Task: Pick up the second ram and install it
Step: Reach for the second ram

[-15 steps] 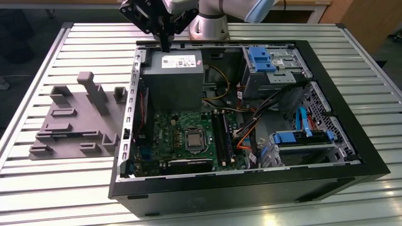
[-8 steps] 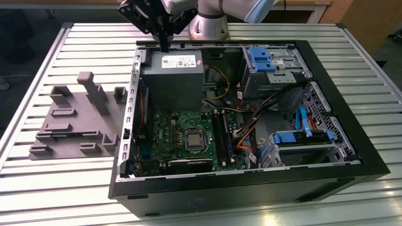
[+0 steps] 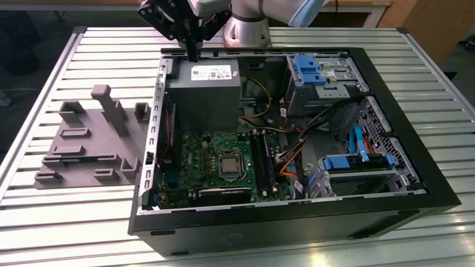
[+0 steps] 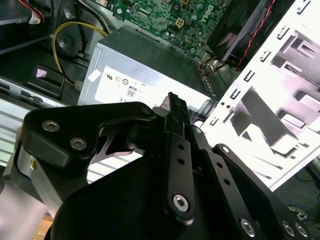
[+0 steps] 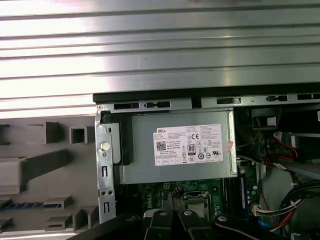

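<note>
My gripper [image 3: 193, 54] hangs over the back edge of the open computer case [image 3: 297, 222], just above the grey power supply [image 3: 204, 94]. Its fingers meet at their tips, and nothing shows between them in the second wrist view [image 4: 175, 102]. In the first wrist view a thin dark strip with bluish glints, the second ram [image 5: 27, 205], lies in a groove of the grey fixture [image 5: 50, 165] outside the case wall. The green motherboard [image 3: 215, 161] lies lower in the case, with its long black memory slots [image 3: 261, 161] beside the processor socket.
The case lies on its side on a slatted metal table [image 3: 74, 217]. The grey fixture [image 3: 82, 139] sits on the exterior view's left. Drive bays with blue clips [image 3: 312, 69] and loose cables [image 3: 297, 139] crowd the exterior view's right. A dark fan [image 4: 240, 30] sits near the case wall.
</note>
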### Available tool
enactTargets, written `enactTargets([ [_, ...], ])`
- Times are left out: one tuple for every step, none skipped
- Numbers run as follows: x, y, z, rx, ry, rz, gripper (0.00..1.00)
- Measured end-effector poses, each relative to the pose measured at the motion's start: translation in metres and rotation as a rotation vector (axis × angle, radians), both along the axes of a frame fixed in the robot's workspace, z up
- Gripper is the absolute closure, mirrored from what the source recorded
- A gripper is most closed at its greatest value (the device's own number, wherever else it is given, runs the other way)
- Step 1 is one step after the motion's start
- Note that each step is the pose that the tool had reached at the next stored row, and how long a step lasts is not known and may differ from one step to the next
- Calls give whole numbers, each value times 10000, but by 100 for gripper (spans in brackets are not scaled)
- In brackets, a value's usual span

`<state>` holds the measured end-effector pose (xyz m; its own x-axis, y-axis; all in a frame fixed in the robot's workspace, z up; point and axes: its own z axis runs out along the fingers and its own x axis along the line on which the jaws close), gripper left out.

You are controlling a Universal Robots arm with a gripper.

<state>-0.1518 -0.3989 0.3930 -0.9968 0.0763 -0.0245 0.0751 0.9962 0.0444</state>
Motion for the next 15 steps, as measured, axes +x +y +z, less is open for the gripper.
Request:
enactTargets([
  [-4, 0, 0, 0, 0, 0, 89],
  [-11, 0, 0, 0, 0, 0, 89],
  [-20, -1, 1, -2, 1, 0, 89],
  [-33, 0, 0, -1, 1, 0, 89],
  [-48, 0, 0, -1, 1, 1, 89],
  [-61, 0, 0, -1, 1, 1, 89],
  [-74, 0, 0, 0, 0, 1, 89],
  [-87, 0, -1, 0, 0, 1, 89],
  [-98, 0, -1, 0, 0, 1, 89],
  [-110, 0, -1, 0, 0, 1, 89],
  [-120, 0, -1, 1, 0, 1, 89],
  [-128, 0, -2, 0, 0, 0, 89],
  [-136, 0, -2, 0, 0, 0, 89],
  [-143, 0, -2, 0, 0, 0, 89],
  [-152, 0, -2, -1, 0, 0, 89],
])
